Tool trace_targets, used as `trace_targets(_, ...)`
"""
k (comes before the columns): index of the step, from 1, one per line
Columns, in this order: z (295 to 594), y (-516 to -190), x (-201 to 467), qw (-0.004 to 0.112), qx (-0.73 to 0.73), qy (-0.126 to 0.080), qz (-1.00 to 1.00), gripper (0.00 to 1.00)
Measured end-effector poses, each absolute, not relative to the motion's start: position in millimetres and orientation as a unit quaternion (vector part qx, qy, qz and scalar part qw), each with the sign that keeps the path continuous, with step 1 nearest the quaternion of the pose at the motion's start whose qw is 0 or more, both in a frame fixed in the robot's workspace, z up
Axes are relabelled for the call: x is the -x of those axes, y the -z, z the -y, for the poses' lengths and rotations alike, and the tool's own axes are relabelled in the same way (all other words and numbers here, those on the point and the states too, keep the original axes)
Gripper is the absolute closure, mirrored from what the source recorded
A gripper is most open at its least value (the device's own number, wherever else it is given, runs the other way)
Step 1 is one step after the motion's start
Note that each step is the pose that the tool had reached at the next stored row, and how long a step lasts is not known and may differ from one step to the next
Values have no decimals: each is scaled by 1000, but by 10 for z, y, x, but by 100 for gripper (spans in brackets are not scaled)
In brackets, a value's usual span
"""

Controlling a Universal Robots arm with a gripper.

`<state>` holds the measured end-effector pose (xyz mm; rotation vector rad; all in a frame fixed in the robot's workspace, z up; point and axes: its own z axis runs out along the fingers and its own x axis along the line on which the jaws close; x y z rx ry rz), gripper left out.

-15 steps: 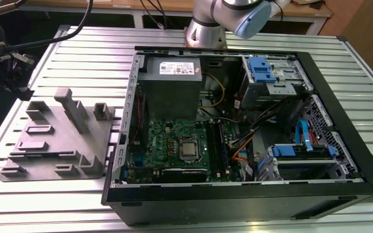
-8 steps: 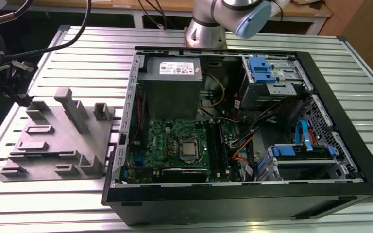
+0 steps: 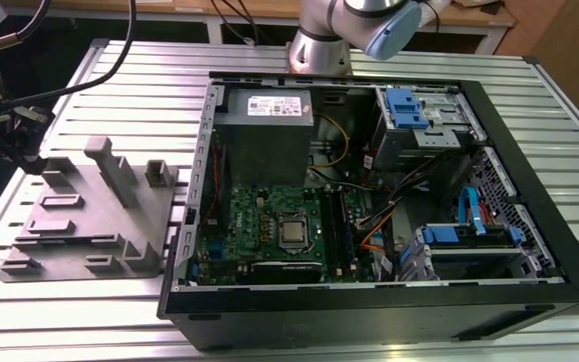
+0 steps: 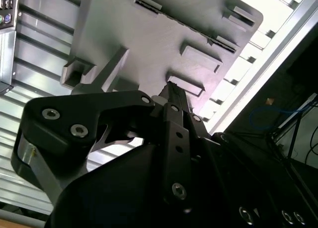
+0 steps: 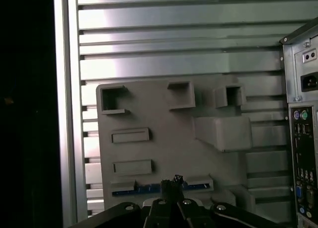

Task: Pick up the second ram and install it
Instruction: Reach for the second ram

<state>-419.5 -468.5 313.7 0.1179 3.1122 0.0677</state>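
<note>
First wrist view, jaws first: their dark tips line up over the middle of the second ram (image 5: 141, 190). They do not touch it, and they are shut on nothing. The second ram stands on edge in a long slot of the grey holder tray (image 5: 159, 148). It shows as a thin strip with a bluish edge, at the tray end away from the hollow square posts (image 5: 112, 99). A wedge-shaped block (image 5: 223, 133) rises between the posts and the ram slot, on the side toward the computer case (image 5: 303, 138), whose rear ports face the tray.

Second wrist view gives the side-on look. The jaws are seen edge-on as one narrow dark stack, tip over a framed slot in the tray (image 4: 149, 34), with a black bolted housing (image 4: 74, 123) behind them. The slatted bench (image 4: 35, 54) runs under the tray.

Exterior view adds the wider layout. The tray (image 3: 58, 256) lies flat on the bench (image 3: 99, 317) at 9 o'clock of the case (image 3: 370, 317), the exterior view's left, just beside its wall. The case lies open, with the power supply (image 3: 268, 128) at 12 o'clock of the motherboard (image 3: 269, 219). The processor socket (image 3: 292, 230) sits mid-board, with long memory slots (image 3: 338, 226) at its 3 o'clock. The arm (image 3: 325, 38) rises at 12 o'clock of the case.
</note>
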Motion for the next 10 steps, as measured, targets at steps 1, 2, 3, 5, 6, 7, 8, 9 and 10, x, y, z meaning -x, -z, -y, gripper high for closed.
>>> trace_targets(1, 4695, -3126, 4202, 13, -38, -22, -999, 93)
trace_targets(2, 4703, -3116, 4207, 13, -38, -22, -999, 93)
trace_targets(3, 4711, -3105, 4212, 13, -38, -22, -999, 93)
trace_targets(5, 4726, -3084, 4218, 13, -38, -22, -999, 93)
trace_targets(6, 4734, -3074, 4221, 13, -38, -22, -999, 93)
trace_targets(7, 4743, -3066, 4223, 13, -38, -22, -999, 93)
trace_targets(8, 4753, -3056, 4227, 13, -38, -22, -999, 93)
trace_targets(9, 4765, -3048, 4231, 13, -38, -22, -999, 93)
trace_targets(10, 4777, -3041, 4233, 13, -38, -22, -999, 93)
